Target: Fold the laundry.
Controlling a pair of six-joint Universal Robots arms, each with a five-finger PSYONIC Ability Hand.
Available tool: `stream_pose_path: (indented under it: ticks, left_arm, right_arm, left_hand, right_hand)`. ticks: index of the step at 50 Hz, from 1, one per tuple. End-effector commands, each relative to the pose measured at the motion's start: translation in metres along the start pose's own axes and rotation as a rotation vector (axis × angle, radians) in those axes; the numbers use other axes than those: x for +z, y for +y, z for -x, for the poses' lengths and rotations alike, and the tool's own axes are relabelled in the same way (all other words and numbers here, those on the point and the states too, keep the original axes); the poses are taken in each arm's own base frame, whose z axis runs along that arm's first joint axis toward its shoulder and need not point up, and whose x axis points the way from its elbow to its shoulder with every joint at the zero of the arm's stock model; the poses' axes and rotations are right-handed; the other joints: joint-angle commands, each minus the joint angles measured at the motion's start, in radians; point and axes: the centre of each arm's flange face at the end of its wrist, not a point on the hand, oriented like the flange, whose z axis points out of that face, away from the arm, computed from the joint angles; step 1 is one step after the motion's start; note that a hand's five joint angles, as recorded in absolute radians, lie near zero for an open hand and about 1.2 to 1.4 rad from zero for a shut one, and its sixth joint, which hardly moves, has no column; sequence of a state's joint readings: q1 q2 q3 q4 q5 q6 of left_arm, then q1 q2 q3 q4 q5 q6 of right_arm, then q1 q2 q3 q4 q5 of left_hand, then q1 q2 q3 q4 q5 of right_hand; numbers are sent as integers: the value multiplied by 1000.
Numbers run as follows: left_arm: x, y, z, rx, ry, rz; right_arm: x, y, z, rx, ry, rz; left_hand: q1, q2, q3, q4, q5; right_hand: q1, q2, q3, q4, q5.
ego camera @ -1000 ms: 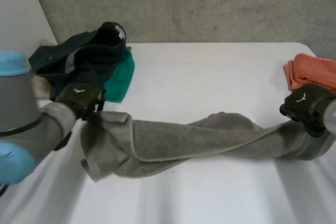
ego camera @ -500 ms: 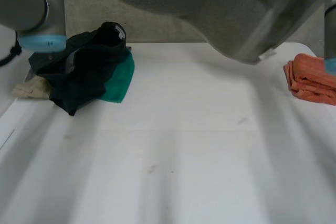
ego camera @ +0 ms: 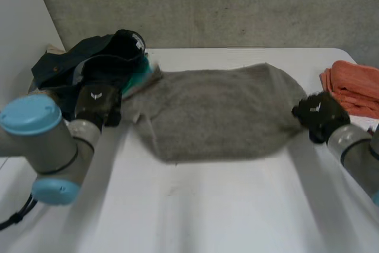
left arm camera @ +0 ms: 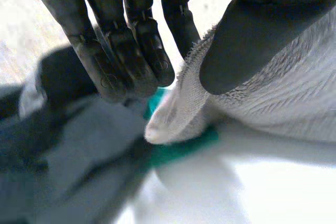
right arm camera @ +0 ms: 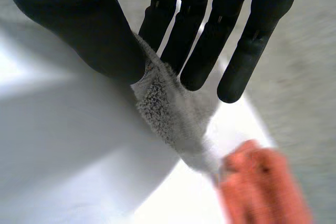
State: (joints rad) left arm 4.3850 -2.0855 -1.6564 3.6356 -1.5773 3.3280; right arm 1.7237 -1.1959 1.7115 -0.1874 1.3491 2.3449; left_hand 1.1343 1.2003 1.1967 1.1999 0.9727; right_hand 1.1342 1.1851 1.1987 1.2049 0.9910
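- At the left of the frame, we are holding one end of the grey towel with our left hand. The thumb is pressing a corner of it against the straight fingers, as the left wrist view shows.
- A second ago this towel was lying as a twisted rope across the lower middle; then we were swinging it up high. Now it is coming down spread wide across the middle of the table, so we judge the opening-out is nearly done and the first fold is getting close.
- In the upper left, the pile of dark clothes and the green cloth are crowding that end. The towel's left corner is landing over the green cloth, which is standing in the way of a flat lay.
- At the right of the frame, our right hand is pinching the other corner between thumb and fingers, just off the table.
- In the upper right, the folded orange cloth is sitting just beside that hand, leaving us little room there.
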Motion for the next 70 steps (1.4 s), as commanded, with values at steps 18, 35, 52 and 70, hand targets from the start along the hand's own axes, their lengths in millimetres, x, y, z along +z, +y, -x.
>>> stream_pose_path:
  ticks: [18,35,52,70]
  left_arm:
    - [-91,-5,-20,450,101,57]
    - [-55,51,-2,437,79,237]
    - [-24,47,16,382,143,192]
    - [0,50,18,384,147,192]
  right_arm:
    - [-24,7,20,53,-130,54]
    - [-25,10,20,64,-131,63]
    - [-27,13,25,68,-143,75]
    - [-28,15,28,68,-151,81]
  left_hand:
    - [-689,-755,-751,-754,-702]
    - [-530,-596,-593,-596,-543]
    - [-398,-464,-461,-464,-411]
    - [-279,-345,-341,-344,-292]
  right_hand:
    - [262,211,198,191,231]
    - [262,211,198,191,231]
    - [262,211,198,191,231]
    - [262,211,198,191,231]
